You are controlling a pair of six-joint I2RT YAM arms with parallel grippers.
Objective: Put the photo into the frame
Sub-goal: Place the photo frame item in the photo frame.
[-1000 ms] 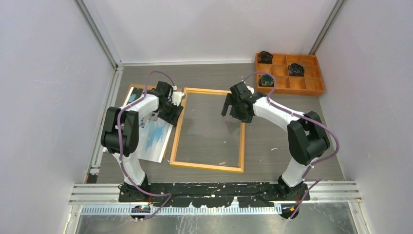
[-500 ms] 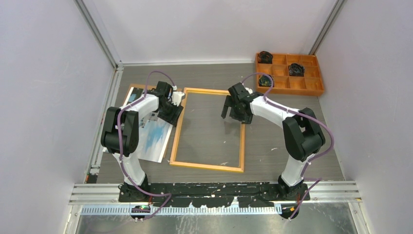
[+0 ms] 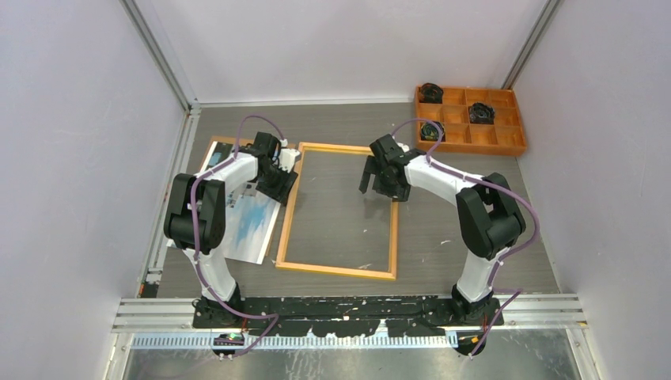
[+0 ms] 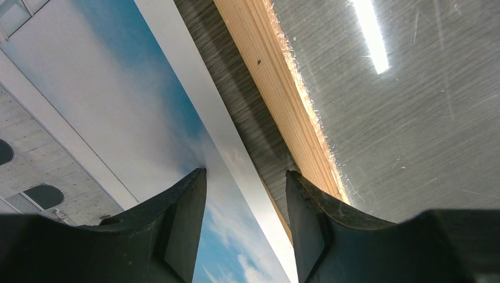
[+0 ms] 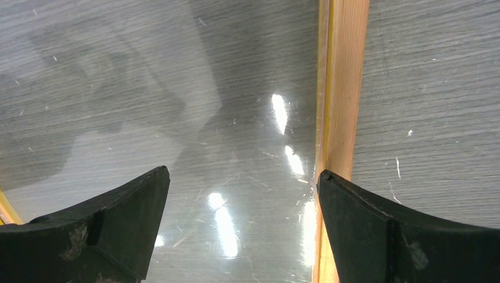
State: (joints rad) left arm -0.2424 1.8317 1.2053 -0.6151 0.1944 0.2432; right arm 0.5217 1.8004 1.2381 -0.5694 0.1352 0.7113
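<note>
Left arm reaching forward, left gripper half-parted, tips down just outside the left rail of the frame, right arm bent inward, right gripper spread wide above its right rail.

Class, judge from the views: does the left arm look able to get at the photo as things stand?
Probably yes. The left claw hangs open, straddling the edge of the photo nearest the frame, and nothing lies on that edge or between.
</note>
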